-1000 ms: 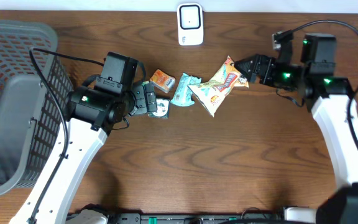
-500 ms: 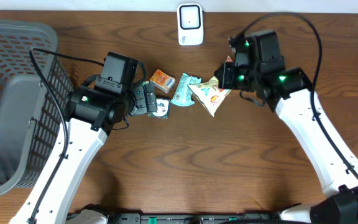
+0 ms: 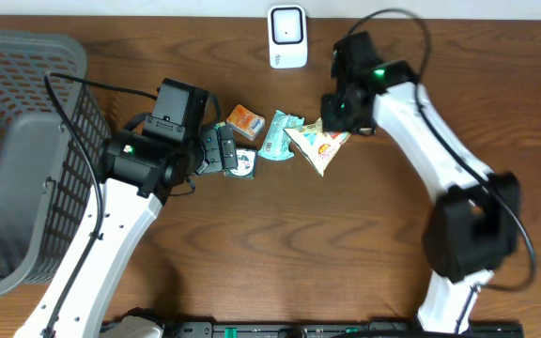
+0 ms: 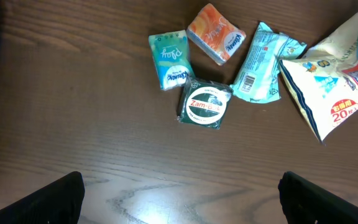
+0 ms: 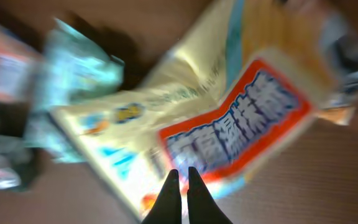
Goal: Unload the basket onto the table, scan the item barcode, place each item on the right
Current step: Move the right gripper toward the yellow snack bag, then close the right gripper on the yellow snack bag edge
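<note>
The right gripper (image 5: pixel 180 183) is closed tight just over the bag (image 5: pixel 229 118), with nothing visibly pinched. The left gripper (image 4: pixel 179 190), left of the bag, gapes wide and empty.

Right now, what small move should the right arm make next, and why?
Probably a short move down to the bag. The right gripper has its jaws shut at the yellow snack bag, but blur hides whether it is pinched; getting closer would tell before heading for the white scanner.

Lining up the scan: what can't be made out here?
Right wrist: motion blur; snack bag print unreadable; unclear whether the shut right gripper pinches it.
Overhead: right arm covers the bag's top end.
Left wrist: frame edge cuts the bag off.
</note>
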### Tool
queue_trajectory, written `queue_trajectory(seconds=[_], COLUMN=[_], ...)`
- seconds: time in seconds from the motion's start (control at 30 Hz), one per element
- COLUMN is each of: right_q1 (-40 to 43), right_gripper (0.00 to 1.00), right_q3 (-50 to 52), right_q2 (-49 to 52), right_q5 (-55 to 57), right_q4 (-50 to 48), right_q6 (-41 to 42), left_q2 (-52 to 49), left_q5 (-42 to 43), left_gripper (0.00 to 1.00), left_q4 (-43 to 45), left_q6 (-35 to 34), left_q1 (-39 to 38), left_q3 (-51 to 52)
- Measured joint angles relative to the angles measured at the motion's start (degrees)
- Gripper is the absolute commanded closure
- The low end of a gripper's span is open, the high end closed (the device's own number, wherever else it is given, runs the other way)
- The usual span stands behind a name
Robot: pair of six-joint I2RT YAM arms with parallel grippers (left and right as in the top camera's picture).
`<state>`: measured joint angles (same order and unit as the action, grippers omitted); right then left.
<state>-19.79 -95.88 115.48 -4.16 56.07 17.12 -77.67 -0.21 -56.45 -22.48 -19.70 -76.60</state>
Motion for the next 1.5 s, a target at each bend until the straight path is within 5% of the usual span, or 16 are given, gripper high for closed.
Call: queue_trajectory(seconds=[0.53,1.0,1.5], right_q1=[0.0,-1.6,-7.0], right_gripper=[0.99,0.99,0.99], right_q3=[-0.2,-2.1,-0.5], right_q2=[7.7,-12.3,10.0], right_q5=[0.3,0.8,0.4], right_q4=[9.2,5.8,4.7], right_q6=[-1.1,-1.1,-0.8], left_q2=[0.0,0.0,0.0], left_q5=[0.0,0.0,0.0], left_gripper=[0.02,0.02,0.02], left_q4=[0.0,0.0,0.0], left_q6=[0.0,0.0,0.0], left_q1=[0.0,0.0,0.0], left_q3=[0.0,0.0,0.0])
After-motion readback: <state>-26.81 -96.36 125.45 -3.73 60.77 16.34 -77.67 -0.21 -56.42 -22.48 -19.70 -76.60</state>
